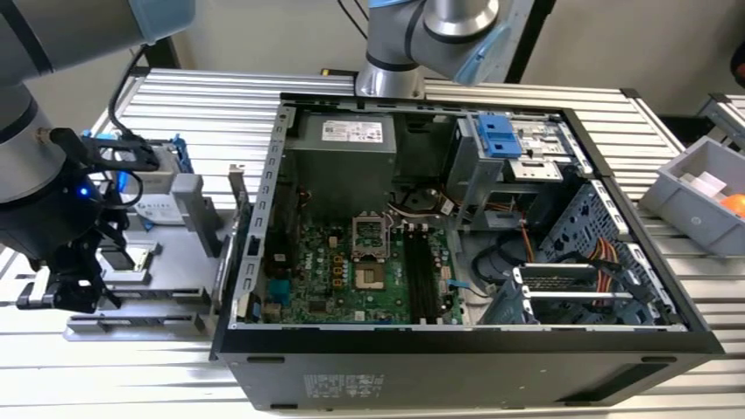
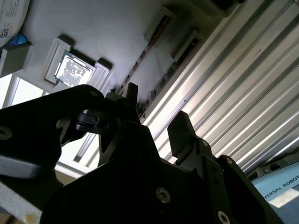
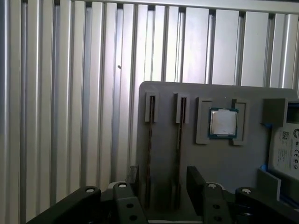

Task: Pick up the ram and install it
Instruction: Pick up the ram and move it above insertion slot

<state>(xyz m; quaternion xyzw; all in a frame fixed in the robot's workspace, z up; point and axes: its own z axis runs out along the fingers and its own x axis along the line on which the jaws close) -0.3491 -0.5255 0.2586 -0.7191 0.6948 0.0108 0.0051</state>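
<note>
Hand (image 3: pixel 163 171) open wide, empty, abv ram (image 3: pixel 179 140)

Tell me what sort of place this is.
Probably a robotics lab bench for computer assembly: an open computer case lies on a ribbed metal table, a grey tray beside it holds ram and a processor, and a robot arm hangs over that tray.

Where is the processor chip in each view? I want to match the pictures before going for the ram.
Exterior view: processor chip on the grey tray, at the exterior view's left, outside the computer case.
Second wrist view: bright square in its pocket on the tray.
First wrist view: in its pocket, beside the ram sticks standing on edge.
Shared landmark: the grey tray.
</note>
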